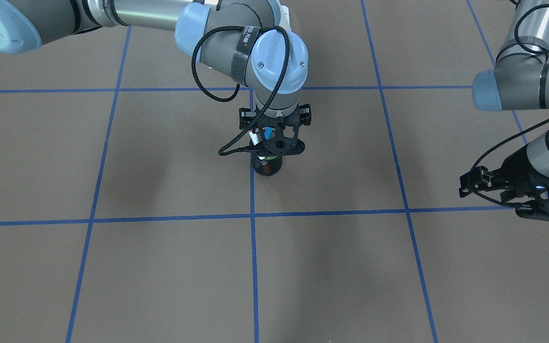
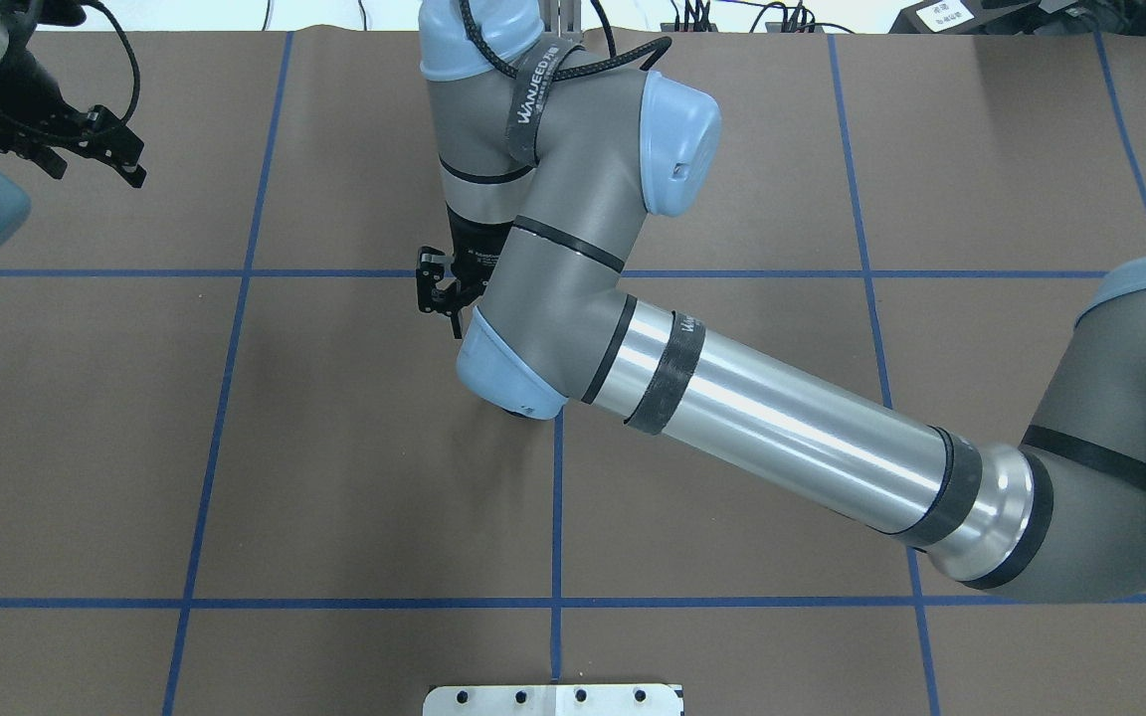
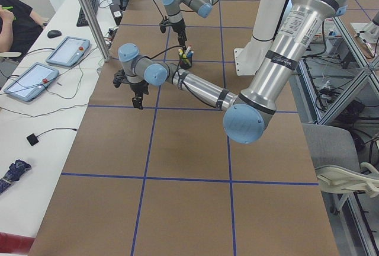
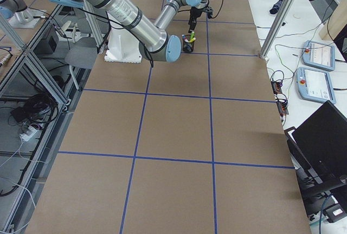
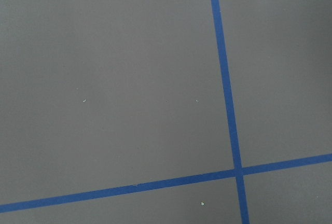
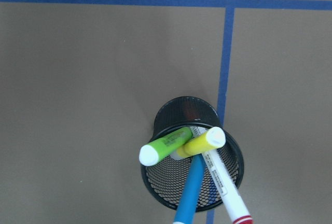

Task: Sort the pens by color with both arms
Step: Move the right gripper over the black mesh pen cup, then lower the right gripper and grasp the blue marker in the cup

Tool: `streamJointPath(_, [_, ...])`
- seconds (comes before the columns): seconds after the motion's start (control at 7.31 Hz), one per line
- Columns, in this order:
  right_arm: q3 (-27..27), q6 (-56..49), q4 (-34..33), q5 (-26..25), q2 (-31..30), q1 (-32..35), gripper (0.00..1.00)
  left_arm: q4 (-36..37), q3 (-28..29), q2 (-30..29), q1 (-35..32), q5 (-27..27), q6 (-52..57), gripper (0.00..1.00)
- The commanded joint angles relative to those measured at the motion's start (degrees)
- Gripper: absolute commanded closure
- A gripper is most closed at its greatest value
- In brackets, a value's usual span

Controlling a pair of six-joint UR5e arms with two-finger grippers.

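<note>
over the table's middle, the right gripper (image 1: 279,145) hangs straight above the black mesh cup (image 6: 181,112), prob lined up to pull a pen out; its cam looks right down into the cup. its jaws are open. all four pens (image 6: 194,175) stand in that cup, leaning on the rim w/ tops fanned out, so none sorted yet imo. the cup sits on a blue tape line (image 6: 224,79), near a crossing.

the left gripper (image 1: 539,202) hangs well apart at the table's left side, over bare brown table (image 5: 104,79), nothing seen in it; it's open too. likely parked there to take its share.

pens: light green pen (image 6: 166,146) w/ white end, stubby yellow pen (image 6: 205,141) crossing it, slim blue pen (image 6: 192,190), and white pen (image 6: 222,185) w/ printed text and red bands at its top.
</note>
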Motion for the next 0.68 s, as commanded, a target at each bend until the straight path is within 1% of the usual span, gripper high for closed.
streamJointPath(0.0, [-3.1,7.53,4.67,-0.04,0.44,-1.11,0.13,0.0,-0.09,-0.03,0.01,0.0,0.34,0.01])
streamJointPath(0.27, [-3.64,8.01,4.96,-0.04,0.08,-1.9,0.28,0.0,-0.09,-0.21,0.01,0.0,0.34,0.01])
streamJointPath(0.55, [-3.64,8.8,4.78,0.22,-0.36,-2.34,0.29,-0.09,-0.27,-0.21,0.01,0.0,0.34,0.01])
